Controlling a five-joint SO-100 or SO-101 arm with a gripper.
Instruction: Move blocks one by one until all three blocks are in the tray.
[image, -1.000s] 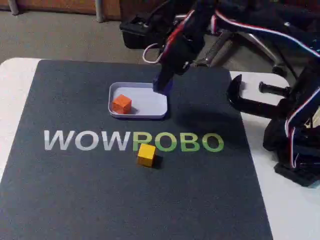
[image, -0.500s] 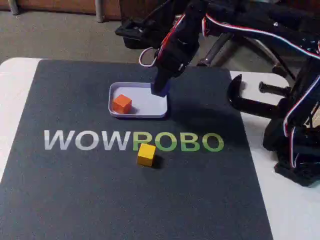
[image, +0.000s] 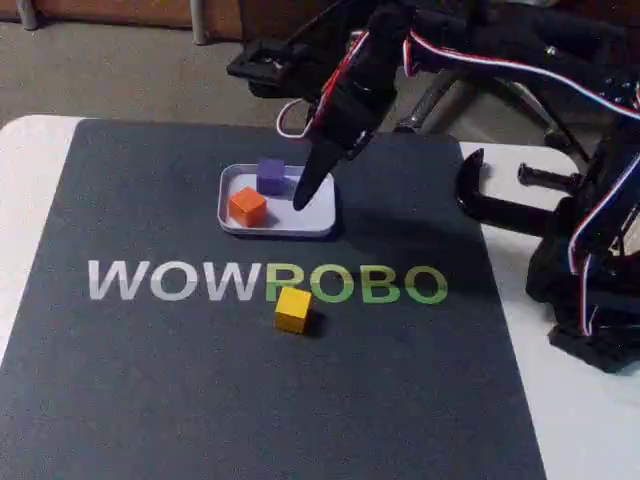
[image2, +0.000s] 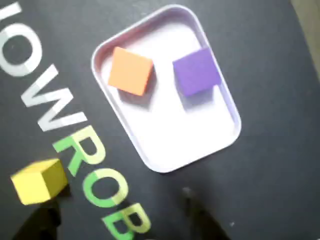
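Note:
The pale tray (image: 281, 231) lies on the dark mat behind the lettering. Inside it sit the orange block (image: 247, 207) at the left and the purple block (image: 270, 175) toward the back. The wrist view has both in the tray (image2: 180, 132) too: the orange block (image2: 130, 71) and the purple block (image2: 197, 71), a small gap between them. The yellow block (image: 292, 309) rests on the mat in front of the tray, at the lower left in the wrist view (image2: 39, 180). My gripper (image: 301, 197) hangs open over the tray's right half, holding nothing. Two dark fingertips show at the bottom edge of the wrist view.
A black clamp (image: 500, 205) grips the table's right edge, and the arm's base (image: 590, 290) stands beside it. The mat carries WOWROBO lettering (image: 265, 283). The white table (image: 25, 200) borders the mat on the left. A chair base (image: 500, 95) stands behind.
The purple block, held over the tray's right rim before, now lies free in the tray's back. The gripper has opened and swung slightly left over the tray.

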